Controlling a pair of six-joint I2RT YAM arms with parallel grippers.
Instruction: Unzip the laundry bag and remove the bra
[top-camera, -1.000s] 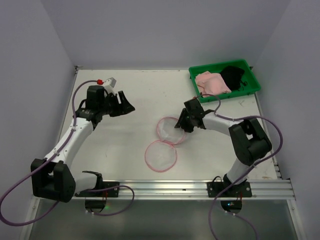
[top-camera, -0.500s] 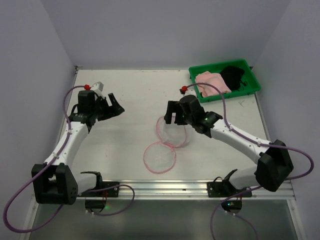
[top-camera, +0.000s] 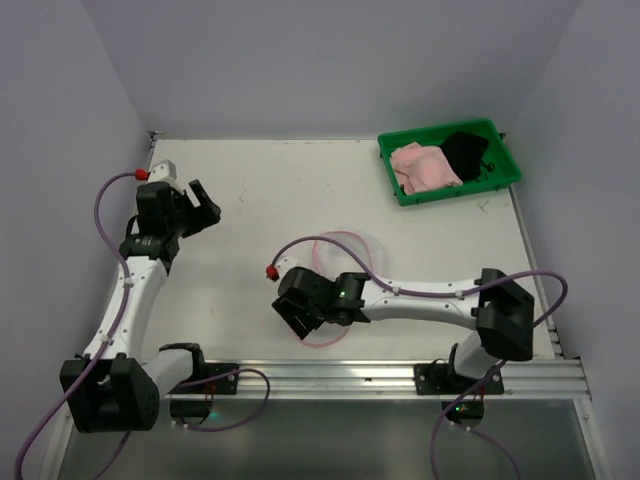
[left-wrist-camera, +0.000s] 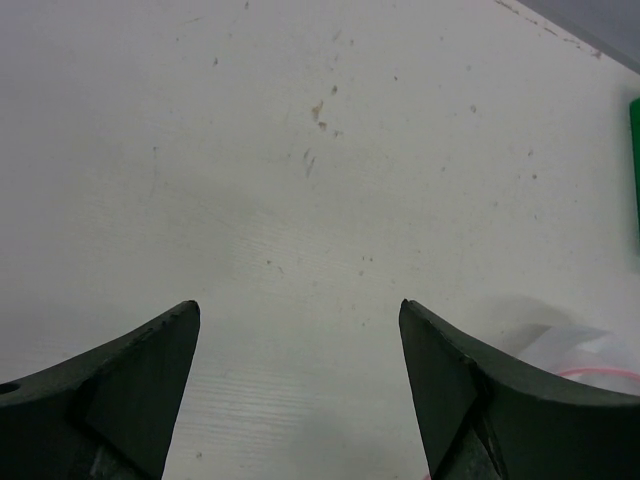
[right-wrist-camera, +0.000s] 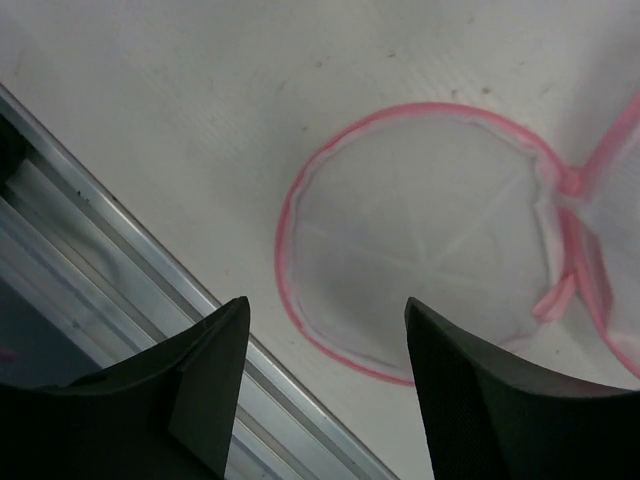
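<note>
**Q:** Where do the bag and the bra lie?

**A:** The bag (top-camera: 350, 250) lies near the middle of the table (top-camera: 260, 180). Its round mesh flap (right-wrist-camera: 420, 240) lies flat toward the front rail (right-wrist-camera: 90, 260) and joins the rest at one point on the pink rim. The bra (top-camera: 424, 166) sits in the green tray (top-camera: 460, 190) at the far right corner, well apart from the bag, just beside a black cloth (top-camera: 466, 150).

**Q:** And the grippers?

**A:** The right gripper (top-camera: 300, 325) hangs over the flap by the front edge. Its fingers are spread and pinch nothing; the wrist view shows the pink rim between them. The left gripper (top-camera: 207, 200) is at the far left, well apart from the bag. Its fingers are likewise spread over bare table, with only a corner of mesh at the lower right of its wrist view.
</note>
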